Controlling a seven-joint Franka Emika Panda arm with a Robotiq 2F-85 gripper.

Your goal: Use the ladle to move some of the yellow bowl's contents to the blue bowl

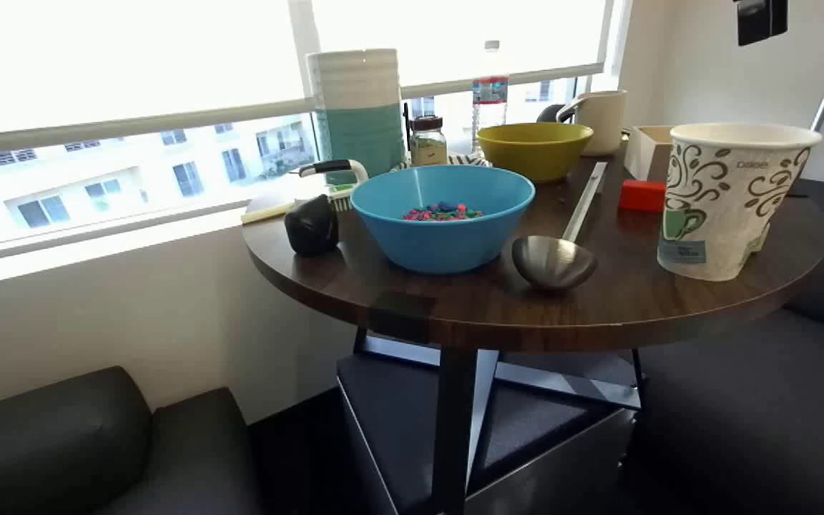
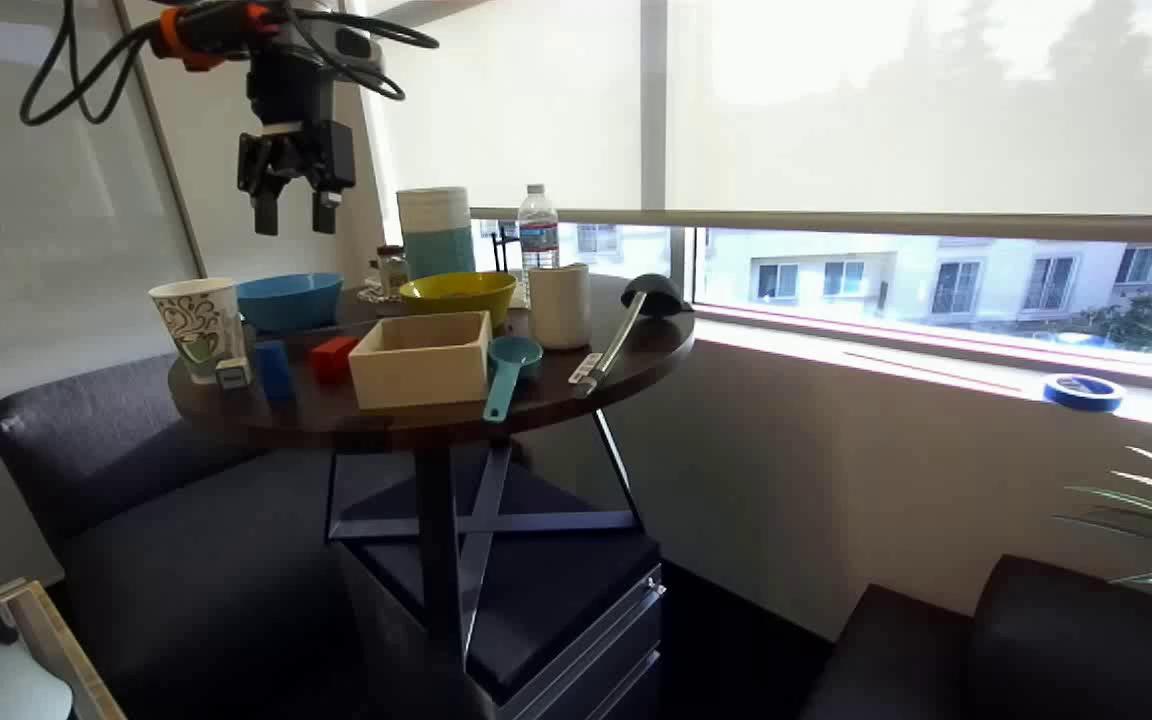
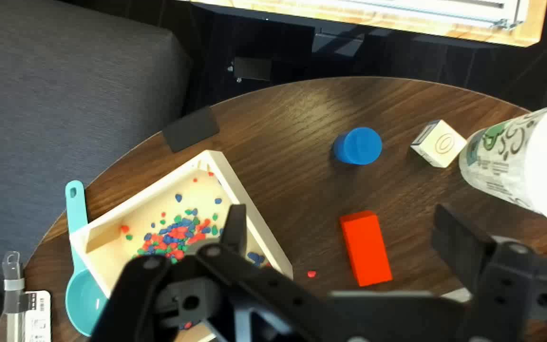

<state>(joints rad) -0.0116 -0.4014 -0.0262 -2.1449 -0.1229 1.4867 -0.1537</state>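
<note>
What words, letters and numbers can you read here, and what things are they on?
"DIXIE", a bit blurry: on the paper cup.
"KA", with letters before it cut off or unclear: on the white robot part at an exterior view's edge.
"O", or maybe a zero: on the little pale block.
Too small or blurred to read: the cup's smaller print, the bottle label, the jar label, the white tag.

In an exterior view, a shiny silver metal ladle (image 1: 553, 265) lies on the dark brown table (image 1: 619, 304), its round cup just beside a large turquoise-blue round bowl (image 1: 448, 247) with flaring sides, upright and holding small red, green and blue bits (image 1: 444, 212). Behind stands a mustard-yellow round bowl (image 1: 535, 156), upright, near the far end of the ladle's long handle.
</note>
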